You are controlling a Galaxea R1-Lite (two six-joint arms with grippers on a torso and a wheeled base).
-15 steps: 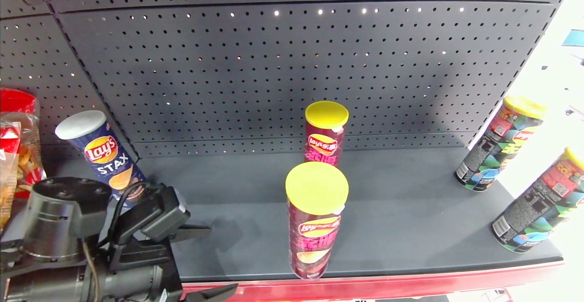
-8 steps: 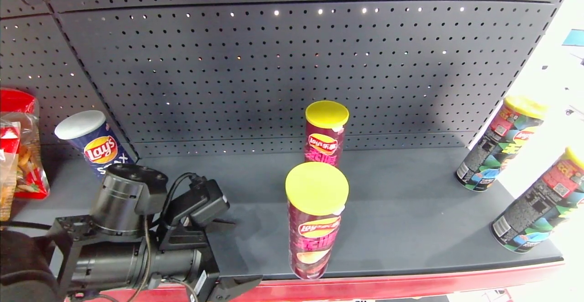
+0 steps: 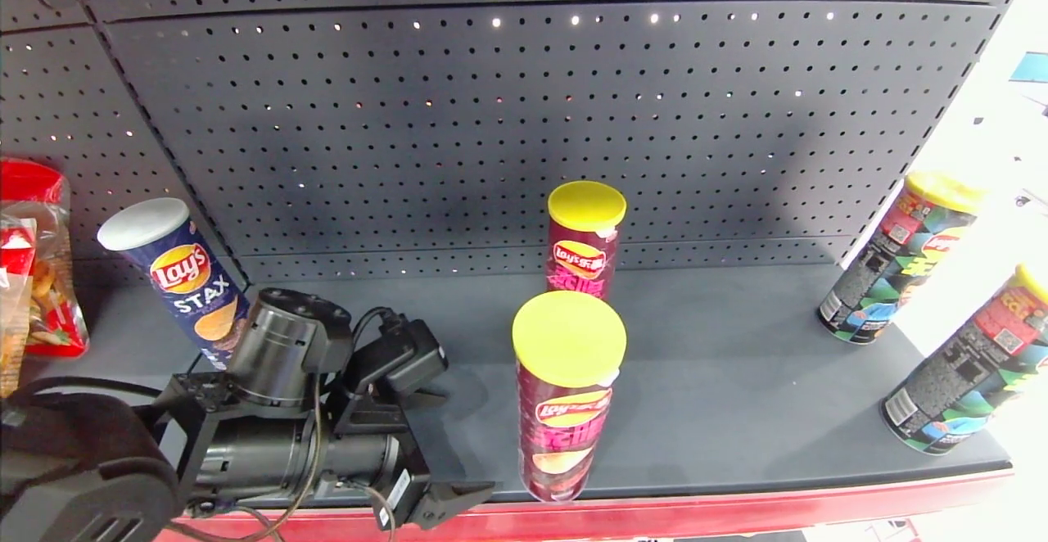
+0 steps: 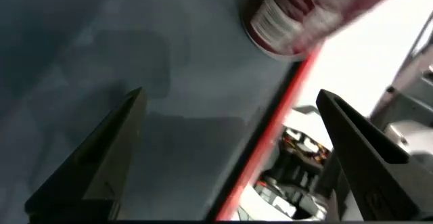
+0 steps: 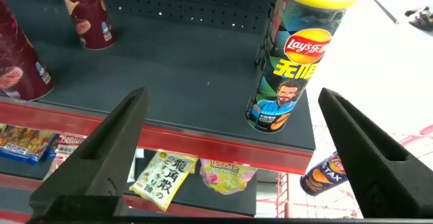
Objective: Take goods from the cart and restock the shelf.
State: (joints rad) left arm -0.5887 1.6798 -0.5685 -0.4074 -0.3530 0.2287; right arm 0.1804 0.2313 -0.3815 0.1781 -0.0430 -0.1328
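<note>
Head view
Shelf [image 3: 737, 378]: dark grey deck w/ red front strip, pegboard [image 3: 491, 116] behind.
Near maroon can [image 3: 565, 411]: yellow lid, standing mid-shelf at front edge.
Far maroon can [image 3: 583, 239]: same type, right behind it by the pegboard.
Blue can [image 3: 184, 280]: white lid, standing far left, just behind L arm.
Far black-green can [image 3: 896, 259] & near black-green can [image 3: 966, 370]: yellow lids, R end of shelf.
Snack bag [image 3: 33, 280]: at left edge.
Left end effector [image 3: 467, 444]: released, empty, over shelf front, just left of near maroon can, not touching.

Left wrist view
Fingers: wide apart, nothing btwn; shelf deck & red strip beyond, base of a maroon can ahead.

Right wrist view
Right end effector [image 5: 231, 92]: released, empty, in front of shelf's R end; near black-green can ahead.
Second blue can [image 5: 328, 173]: tilted, below shelf level past R end; support can't tell.
Packets [image 5: 166, 176]: on lower shelf.
</note>
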